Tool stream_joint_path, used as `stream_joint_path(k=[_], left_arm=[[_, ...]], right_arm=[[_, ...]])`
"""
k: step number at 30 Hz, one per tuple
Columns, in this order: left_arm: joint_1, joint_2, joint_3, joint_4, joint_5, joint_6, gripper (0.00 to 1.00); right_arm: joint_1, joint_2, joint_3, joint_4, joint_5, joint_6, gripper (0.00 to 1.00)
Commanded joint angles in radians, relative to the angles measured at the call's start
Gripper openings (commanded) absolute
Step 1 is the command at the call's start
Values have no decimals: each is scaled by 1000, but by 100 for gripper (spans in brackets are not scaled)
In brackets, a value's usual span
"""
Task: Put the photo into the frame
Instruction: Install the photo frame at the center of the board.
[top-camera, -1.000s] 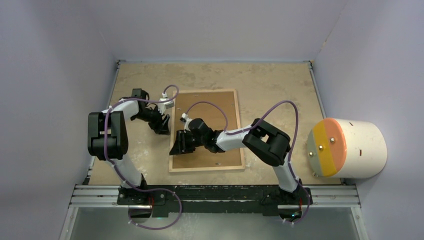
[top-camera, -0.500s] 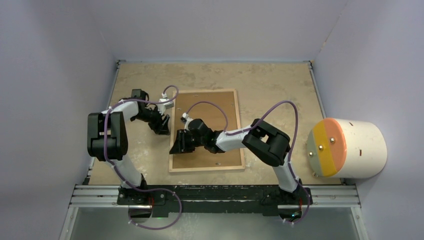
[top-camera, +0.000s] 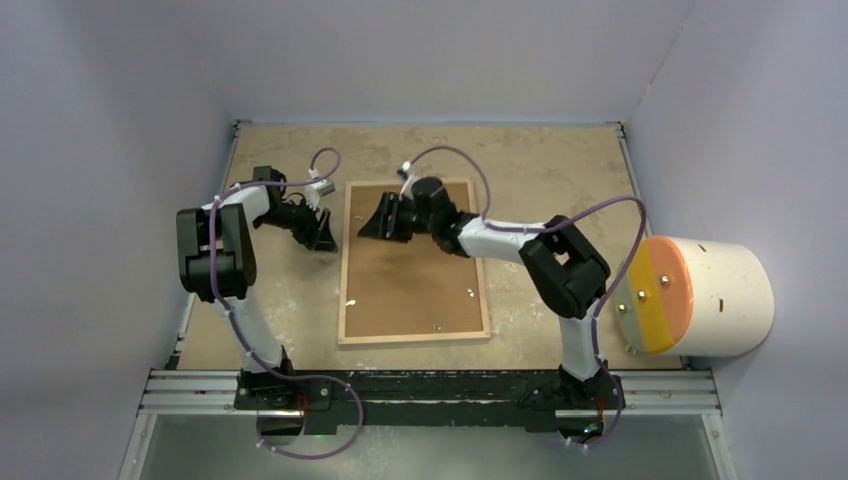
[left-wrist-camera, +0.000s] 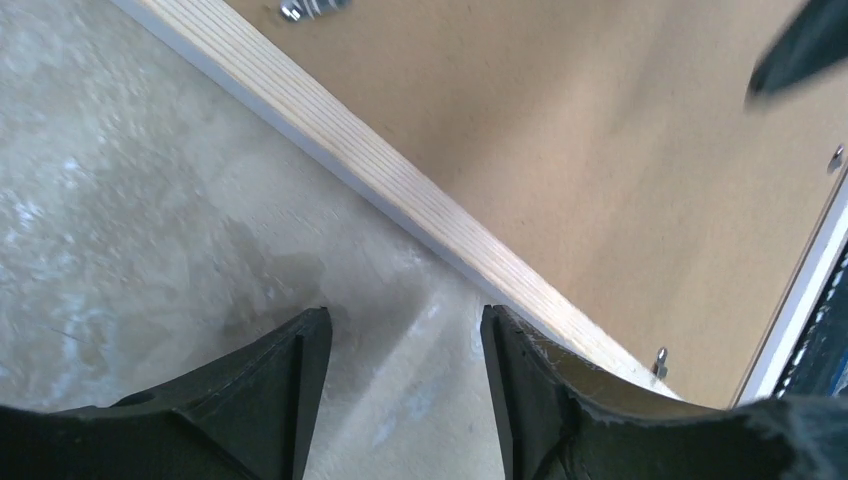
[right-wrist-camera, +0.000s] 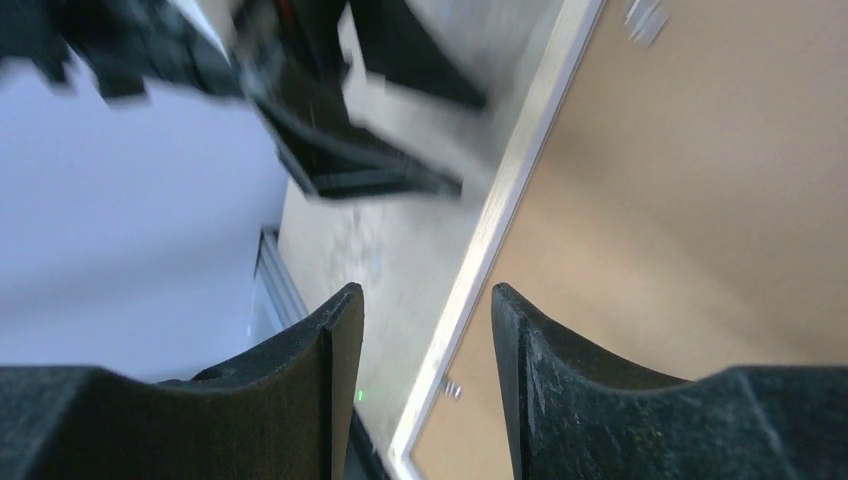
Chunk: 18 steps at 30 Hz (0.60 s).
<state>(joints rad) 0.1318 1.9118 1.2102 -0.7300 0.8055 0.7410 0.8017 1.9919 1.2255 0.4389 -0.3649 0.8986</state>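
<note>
The light-wood rectangular picture frame (top-camera: 415, 338) lies flat on the beige tabletop (top-camera: 540, 170). The left claw (top-camera: 323, 235) is open and empty beside its left rail. The right claw (top-camera: 372, 228) is open and empty over its far-left corner.

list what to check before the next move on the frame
1. Frame lying flat, wood side up: ok.
2. Backing board sitting inside the frame: ok.
3. Photo located: not ok, no view shows it.
4. Metal tabs turned over the board: cannot tell.
5. Left gripper open, empty, beside the frame's left rail: ok.
6. Right gripper open, empty, over the frame: ok.
</note>
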Motion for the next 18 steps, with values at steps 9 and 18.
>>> stream_joint_path(k=[9, 18], left_arm=[[-22, 159, 126, 23, 135, -90, 49], [-30, 217, 127, 27, 128, -65, 35]], right_arm=[[-155, 258, 400, -204, -14, -171, 51], [-157, 393, 528, -194, -39, -148, 48]])
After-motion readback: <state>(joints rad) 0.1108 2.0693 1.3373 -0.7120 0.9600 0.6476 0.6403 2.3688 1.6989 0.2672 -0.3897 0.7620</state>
